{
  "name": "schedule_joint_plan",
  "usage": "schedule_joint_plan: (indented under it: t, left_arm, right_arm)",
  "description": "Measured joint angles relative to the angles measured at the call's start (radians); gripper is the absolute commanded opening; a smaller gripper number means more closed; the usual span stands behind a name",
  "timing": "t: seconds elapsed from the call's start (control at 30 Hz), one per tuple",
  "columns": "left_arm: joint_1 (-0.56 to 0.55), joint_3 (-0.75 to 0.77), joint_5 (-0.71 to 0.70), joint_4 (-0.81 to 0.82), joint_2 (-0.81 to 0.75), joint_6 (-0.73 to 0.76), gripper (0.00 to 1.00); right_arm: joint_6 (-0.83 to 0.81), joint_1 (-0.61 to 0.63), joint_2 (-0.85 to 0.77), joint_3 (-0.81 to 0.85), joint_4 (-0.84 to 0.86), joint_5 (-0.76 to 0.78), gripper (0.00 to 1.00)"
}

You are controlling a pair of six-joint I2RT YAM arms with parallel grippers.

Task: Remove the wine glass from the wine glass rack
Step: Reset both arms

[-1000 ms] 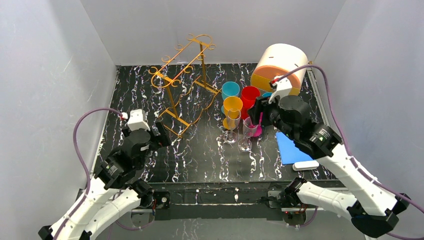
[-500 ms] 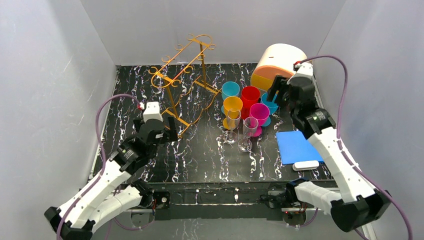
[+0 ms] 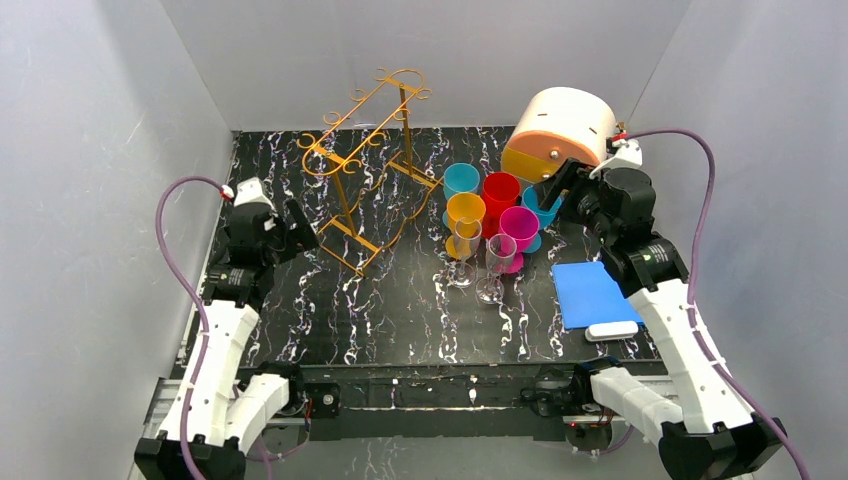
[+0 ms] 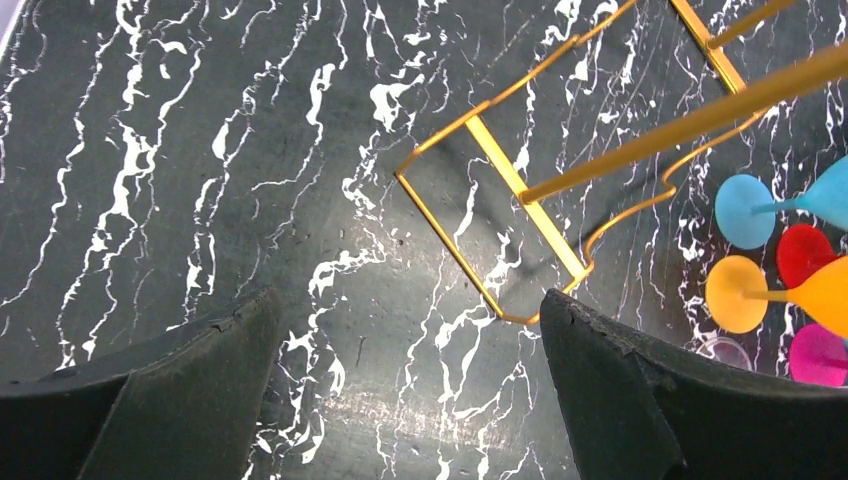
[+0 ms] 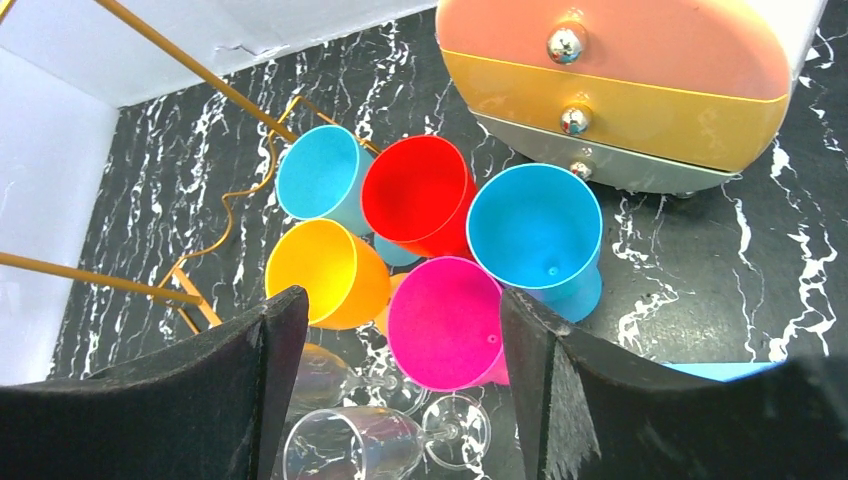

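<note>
Against the frame a second back, the right tool (image 3: 556,188) has moved a little to the right and now sits at the upper right of the top view, just in front of the round drawer unit (image 3: 565,120). Its jaws stand wider than before and hold nothing, with the coloured cups (image 3: 500,190) showing through the gap in the right wrist view. The left tool (image 3: 297,222) has shifted a little at the mid left, its jaws fully apart and empty, pointing at the near foot of the wine glass rack (image 3: 365,165). Rack, glasses and cups have not shifted. The rack is a gold wire frame standing upright on the black marbled counter (image 3: 400,310) at upper centre-left: two long looped top rails with curled ends, slim uprights, a wavy lower bar and a rectangular foot. The two clear glasses stand upright on the counter at centre, right of the rack and apart from it, just in front of the cups.
</note>
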Motion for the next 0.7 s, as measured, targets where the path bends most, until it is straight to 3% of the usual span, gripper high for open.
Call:
schedule_joint_plan:
  t: [0.17, 0.3, 0.47, 0.7]
  left_arm:
    - [0.151, 0.106, 0.090, -0.048, 0.081, 0.034, 0.98]
    - [0.252, 0.203, 0.031, -0.090, 0.132, 0.046, 0.98]
    - [0.263, 0.297, -0.126, -0.127, 0.122, 0.049, 0.98]
    - [0.263, 0.361, -0.181, -0.166, 0.087, 0.100, 0.98]
  right_arm:
    - [-0.016, 0.000, -0.008, 0.014, -0.021, -0.024, 0.80]
    - [-0.051, 0.000, 0.002, 0.054, -0.067, -0.019, 0.85]
    - [-0.091, 0.000, -0.002, 0.066, -0.100, 0.062, 0.93]
    - [-0.162, 0.000, 0.002, 0.066, -0.130, 0.145, 0.98]
